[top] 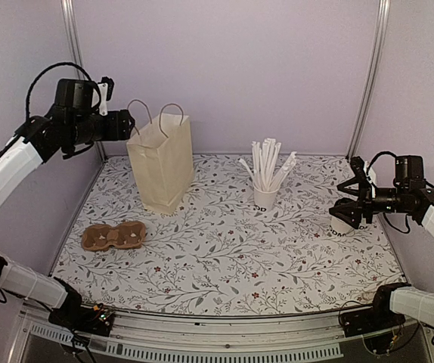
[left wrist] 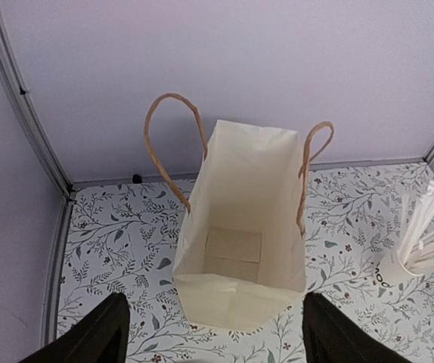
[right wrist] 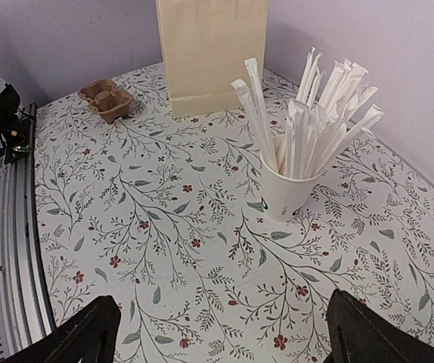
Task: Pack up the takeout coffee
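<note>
Wide white paper coffee cup point(top: 342, 227) stands upright, long axis vertical, lettering toward the near edge. It is right of the white straw-filled cup point(top: 265, 198), its top hidden by the right gripper point(right wrist: 221, 302), fingers spread. Left gripper point(left wrist: 213, 299), far left of that cup, is likewise released.

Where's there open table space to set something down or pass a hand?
Widest bare stretch: the front middle, between the cardboard carrier and the coffee cup. A smaller gap lies between the paper bag and the straw cup. Crowded at the right edge, where the coffee cup stands and the right pincer hovers well above the table.
</note>
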`<state>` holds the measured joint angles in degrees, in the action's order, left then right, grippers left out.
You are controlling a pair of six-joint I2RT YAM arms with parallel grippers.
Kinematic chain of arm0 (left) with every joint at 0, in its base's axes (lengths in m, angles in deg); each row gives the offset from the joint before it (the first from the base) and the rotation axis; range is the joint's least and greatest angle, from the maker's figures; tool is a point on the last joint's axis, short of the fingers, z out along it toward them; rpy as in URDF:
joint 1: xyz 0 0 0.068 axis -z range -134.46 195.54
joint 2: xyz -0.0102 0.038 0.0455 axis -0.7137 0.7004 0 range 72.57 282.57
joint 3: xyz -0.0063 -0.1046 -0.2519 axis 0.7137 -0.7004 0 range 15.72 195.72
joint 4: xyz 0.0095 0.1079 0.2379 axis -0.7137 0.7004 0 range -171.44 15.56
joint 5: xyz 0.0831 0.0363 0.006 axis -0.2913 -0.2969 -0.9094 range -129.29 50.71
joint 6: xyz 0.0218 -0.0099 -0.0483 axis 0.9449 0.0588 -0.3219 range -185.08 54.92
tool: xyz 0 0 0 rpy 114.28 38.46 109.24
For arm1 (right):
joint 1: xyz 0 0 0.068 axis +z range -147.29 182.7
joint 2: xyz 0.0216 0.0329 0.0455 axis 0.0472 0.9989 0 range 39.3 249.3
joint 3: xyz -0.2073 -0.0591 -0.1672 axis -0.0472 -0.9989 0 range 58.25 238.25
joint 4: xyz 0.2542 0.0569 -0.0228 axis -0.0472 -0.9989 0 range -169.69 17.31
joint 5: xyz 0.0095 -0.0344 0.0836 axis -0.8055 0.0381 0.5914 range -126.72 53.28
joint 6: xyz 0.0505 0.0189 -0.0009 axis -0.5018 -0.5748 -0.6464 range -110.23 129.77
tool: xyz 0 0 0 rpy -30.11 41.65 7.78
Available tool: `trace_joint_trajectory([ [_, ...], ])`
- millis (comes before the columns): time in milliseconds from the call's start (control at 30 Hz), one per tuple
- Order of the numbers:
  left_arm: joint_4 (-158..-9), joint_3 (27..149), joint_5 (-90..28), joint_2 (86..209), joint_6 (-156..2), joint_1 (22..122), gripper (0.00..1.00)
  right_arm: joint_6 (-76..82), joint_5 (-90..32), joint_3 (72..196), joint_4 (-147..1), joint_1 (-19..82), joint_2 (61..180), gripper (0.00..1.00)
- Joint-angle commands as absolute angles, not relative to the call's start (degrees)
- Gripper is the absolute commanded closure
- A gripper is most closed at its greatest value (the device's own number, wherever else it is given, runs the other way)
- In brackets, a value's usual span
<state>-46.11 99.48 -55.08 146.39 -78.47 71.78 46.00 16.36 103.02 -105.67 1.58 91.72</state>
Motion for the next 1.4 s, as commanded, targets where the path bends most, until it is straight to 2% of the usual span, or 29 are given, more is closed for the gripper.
trace_joint_trajectory([
  [0,-43.0,106.7,-52.4,154.9,-74.4,67.1,0.18,46.7,16.2,102.6,-106.2,1.9,90.7,0.01],
  [133,-42.8,111.5,-45.0,161.3,-74.2,63.2,0.15,46.7,15.6,102.5,-106.0,1.9,90.5,0.01],
  [267,-42.8,115.2,-43.4,167.0,-74.1,61.0,0.17,46.6,15.2,102.5,-105.8,1.8,90.3,0.01],
  [500,-41.9,122.5,-34.4,175.8,-72.4,58.3,0.34,46.9,14.8,102.3,-105.8,1.8,90.4,0.01],
  [700,-39.4,128.0,-29.5,181.0,-71.4,57.9,0.53,47.1,14.4,102.3,-105.8,1.8,90.5,0.01],
  [933,-37.8,128.3,-29.3,181.1,-70.8,57.9,0.73,47.3,14.3,102.2,-105.8,1.8,90.8,0.01],
  [1167,-37.4,124.3,-28.2,177.5,-70.1,58.6,1.0,47.4,14.3,102.3,-105.9,1.9,91.2,0.01],
  [1367,-37.6,118.5,-26.5,169.7,-68.6,63.2,1.0,47.4,14.3,102.3,-106.0,1.8,91.4,0.01],
])
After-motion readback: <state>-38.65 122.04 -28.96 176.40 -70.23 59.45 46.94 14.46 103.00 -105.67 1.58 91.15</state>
